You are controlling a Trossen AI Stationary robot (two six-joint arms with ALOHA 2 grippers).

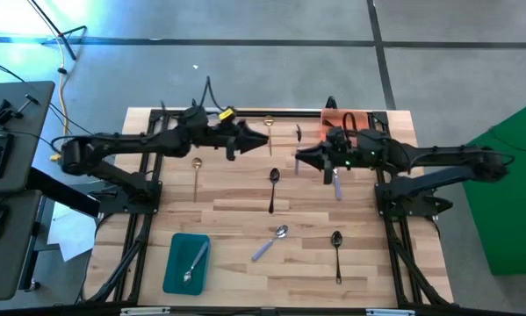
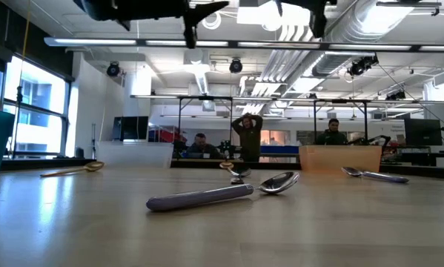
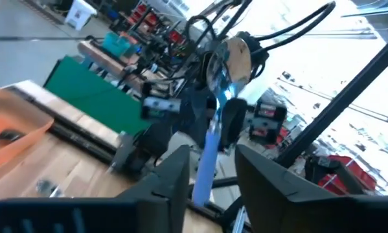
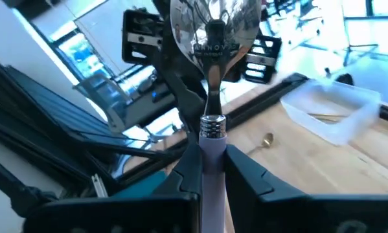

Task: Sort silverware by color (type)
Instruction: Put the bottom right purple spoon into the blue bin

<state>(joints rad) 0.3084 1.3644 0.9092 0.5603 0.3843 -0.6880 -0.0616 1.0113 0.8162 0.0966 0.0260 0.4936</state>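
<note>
Both arms are dark, nearly black, built from slim round links with thicker joint housings. The left arm (image 1: 122, 145) carries a yellow tag near its wrist, and thin black cables loop above it. The right arm (image 1: 438, 158) shows small green lights at its wrist. Each tool has two flat, dark, wedge-shaped fingers (image 3: 171, 178). The bases are black frames.

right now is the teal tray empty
No, the high view shows one silver spoon lying inside the teal tray.
</note>
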